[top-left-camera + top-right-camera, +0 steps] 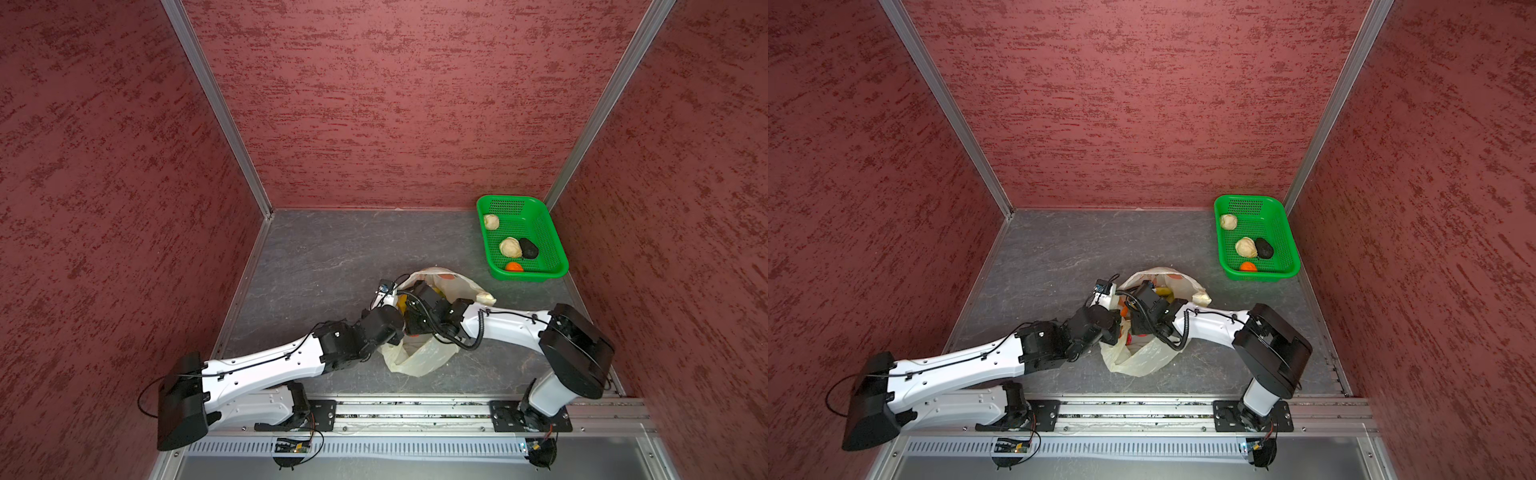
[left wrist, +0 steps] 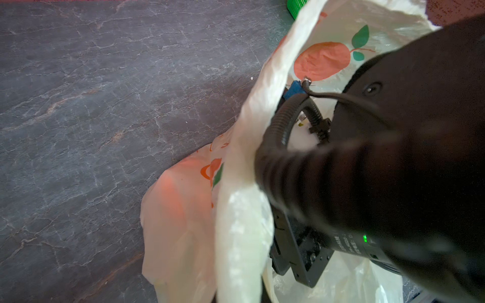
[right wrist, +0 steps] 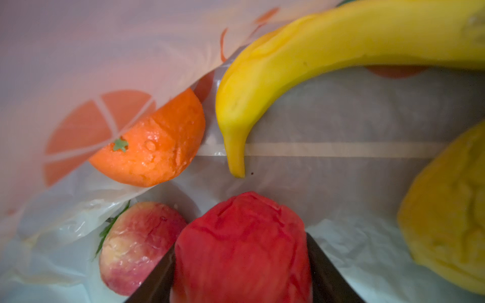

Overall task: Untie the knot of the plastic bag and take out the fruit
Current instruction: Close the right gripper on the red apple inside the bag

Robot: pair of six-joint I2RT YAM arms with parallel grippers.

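Inside the plastic bag (image 1: 419,357), lying open-mouthed on the desk (image 1: 332,257) just below ctr frame in both top views: my right tool (image 3: 241,265) is clamping the red apple (image 3: 242,236), lower ctr of the wrist view, a finger (image 3: 324,272) on each flank. My left tool (image 1: 385,299) is pinched together, seemingly holding the bag's rim up. The banana (image 3: 315,52), orange (image 3: 154,147) and mango (image 3: 451,223) are lying close by. Risks: apple is rounded, soft-looking, so could squirt out on the lift; film could snag a finger and drag the bag; if the rim slips, the mouth flops onto my wrist. The green basket (image 1: 530,275) is waiting upper right.
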